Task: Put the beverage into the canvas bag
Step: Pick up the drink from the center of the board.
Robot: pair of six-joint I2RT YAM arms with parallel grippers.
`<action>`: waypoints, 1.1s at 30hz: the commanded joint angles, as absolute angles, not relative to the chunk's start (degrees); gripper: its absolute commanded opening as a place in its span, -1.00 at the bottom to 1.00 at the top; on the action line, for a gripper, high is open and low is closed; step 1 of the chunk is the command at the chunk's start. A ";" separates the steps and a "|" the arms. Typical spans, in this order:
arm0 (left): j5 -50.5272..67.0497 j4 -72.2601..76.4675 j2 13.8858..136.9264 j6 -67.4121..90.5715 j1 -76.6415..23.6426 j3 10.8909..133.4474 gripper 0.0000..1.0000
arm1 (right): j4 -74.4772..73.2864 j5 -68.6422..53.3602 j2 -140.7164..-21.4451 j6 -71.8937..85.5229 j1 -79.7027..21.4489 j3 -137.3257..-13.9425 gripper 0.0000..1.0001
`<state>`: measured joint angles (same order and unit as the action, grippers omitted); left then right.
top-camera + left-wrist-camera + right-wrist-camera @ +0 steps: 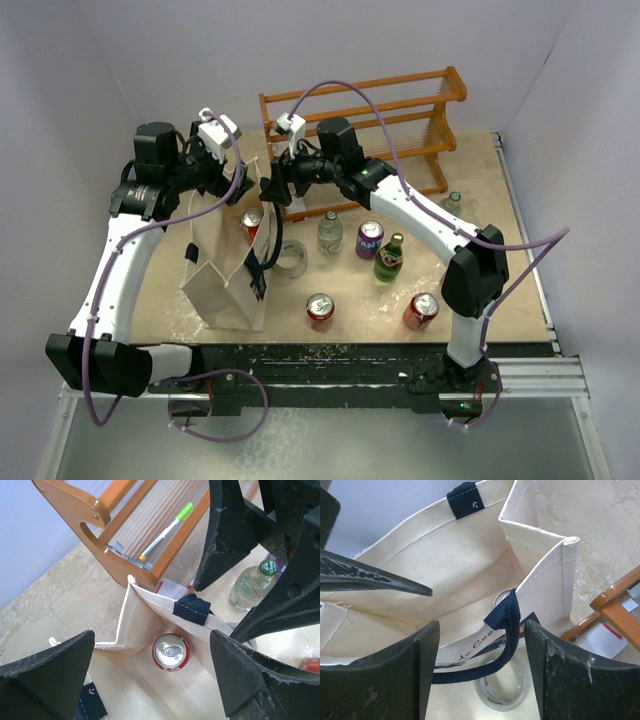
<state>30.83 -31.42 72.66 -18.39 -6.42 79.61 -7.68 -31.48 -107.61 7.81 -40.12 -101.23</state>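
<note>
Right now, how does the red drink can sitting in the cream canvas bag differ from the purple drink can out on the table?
Colour: the red drink can has red sides, the purple drink can purple ones. Place: the red can stands at the bottom of the cream canvas bag; the purple can stands on the wooden table, beside a green glass bottle. Both are upright with silver tops up.

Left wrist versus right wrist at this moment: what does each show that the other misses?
Left wrist only: a green-capped marker on the wooden rack, a clear bottle, and the red can seen whole, upright inside the canvas bag. Right wrist only: the bag's printed lettering and a navy handle loop hanging down its side. Both: the bag and the rack.
</note>
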 commanded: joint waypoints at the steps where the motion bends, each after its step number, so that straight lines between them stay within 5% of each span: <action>1: 31.37 -29.86 70.46 -14.33 -6.42 82.56 0.99 | -9.03 -32.14 -103.17 3.53 -40.27 -104.46 0.46; 10: 37.97 -37.01 70.40 -19.80 -11.35 85.85 0.98 | -14.47 -28.22 -96.90 -2.85 -36.91 -102.12 0.50; 21: 38.93 -50.13 72.40 -34.82 -26.21 84.55 0.99 | -15.29 -31.30 -82.37 -7.33 -16.52 -88.36 0.58; 26: 38.56 -51.86 73.03 -39.17 -33.06 79.21 0.98 | -11.79 -33.69 -72.42 -6.76 -3.74 -76.97 0.71; 29: 38.33 -52.37 73.82 -41.20 -36.68 76.14 0.98 | -8.96 -34.81 -67.06 -6.04 2.69 -71.49 0.98; 33: 35.97 -52.67 76.07 -43.23 -42.11 73.41 0.98 | -8.61 -38.33 -64.14 -6.06 7.45 -67.70 1.00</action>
<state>36.93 -52.10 74.70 -38.79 -38.20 75.13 -13.13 -32.80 -67.31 -5.76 4.86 -69.60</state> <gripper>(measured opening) 0.992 0.998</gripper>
